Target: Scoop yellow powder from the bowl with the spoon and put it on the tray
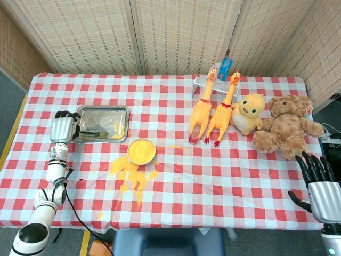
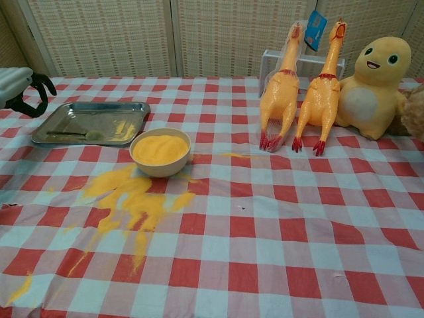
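The metal tray (image 1: 101,109) (image 2: 86,106) sits at the table's left, with a little yellow powder near its right end. The spoon (image 1: 96,133) (image 2: 76,136) lies flat along the tray's front edge, with no hand touching it. My left hand (image 1: 61,128) (image 2: 18,89) hovers just left of the tray, fingers loosely curved and apart from the thumb, holding nothing. The bowl (image 1: 141,151) (image 2: 159,151) of yellow powder stands in front of the tray's right corner. My right hand (image 1: 321,188) hangs open off the table's near right corner.
Spilled yellow powder (image 1: 128,173) (image 2: 132,199) spreads over the cloth in front of the bowl. Two rubber chickens (image 1: 210,109) (image 2: 301,89), a yellow plush (image 1: 249,113) and a teddy bear (image 1: 285,127) stand at the back right.
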